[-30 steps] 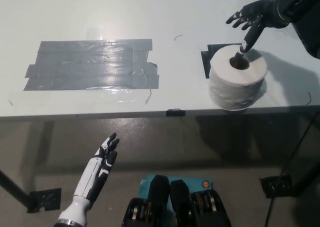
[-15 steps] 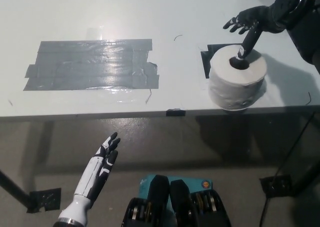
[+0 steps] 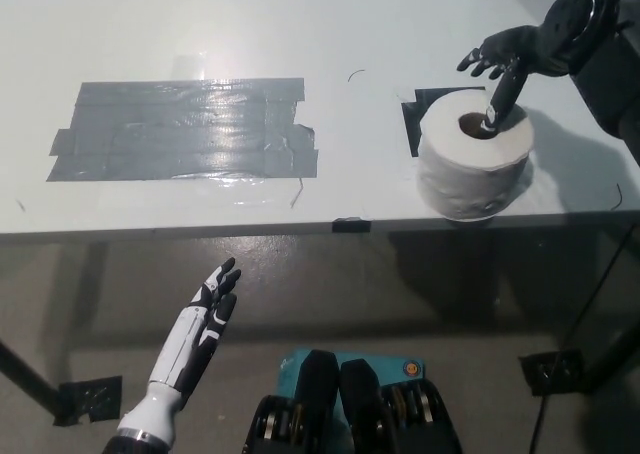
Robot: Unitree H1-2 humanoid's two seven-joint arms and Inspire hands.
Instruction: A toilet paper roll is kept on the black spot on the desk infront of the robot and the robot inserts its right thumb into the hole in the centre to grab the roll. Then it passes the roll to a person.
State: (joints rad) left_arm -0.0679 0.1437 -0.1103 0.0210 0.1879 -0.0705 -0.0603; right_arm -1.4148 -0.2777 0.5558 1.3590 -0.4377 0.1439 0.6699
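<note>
A white toilet paper roll (image 3: pixel 472 164) stands upright on the pale desk, partly covering a small black tape spot (image 3: pixel 418 114) near the right front edge. My black right hand (image 3: pixel 515 59) hovers just behind and above the roll, fingers spread, with its thumb reaching down into the dark centre hole (image 3: pixel 478 125). The other fingers stay off the roll's outer side, so the hand is open. My white left hand (image 3: pixel 200 329) rests open below the desk edge at the lower left, away from the roll.
A large grey tape patch (image 3: pixel 185 129) covers the desk's left middle. The desk's front edge (image 3: pixel 250 229) runs across the picture, with floor and dark table legs below it. A cable hangs at the right edge.
My right hand has sunk a little over the roll, thumb still in the hole. The roll and the left hand have stayed put.
</note>
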